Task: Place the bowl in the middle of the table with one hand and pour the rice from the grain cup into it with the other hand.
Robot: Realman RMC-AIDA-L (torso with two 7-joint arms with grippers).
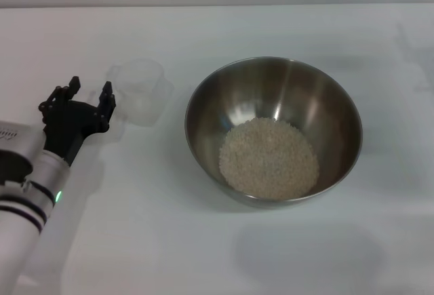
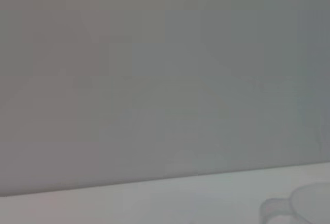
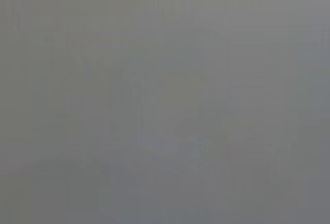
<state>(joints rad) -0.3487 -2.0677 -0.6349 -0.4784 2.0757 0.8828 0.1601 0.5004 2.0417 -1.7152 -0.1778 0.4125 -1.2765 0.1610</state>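
White table [image 1: 217, 254], steel bowl [image 1: 203, 105] w/ rice [image 1: 268, 157] mid-table, clear grain cup [image 1: 139, 91] beside it

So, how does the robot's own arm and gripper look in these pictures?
Only the left arm shows, in the head view. It is a round silver-and-white tube with black rings and a small green light on its side. The left gripper is matte black, angular, with thin notched fingers. No loose cables or readable markings show. The right arm and gripper are not in view.
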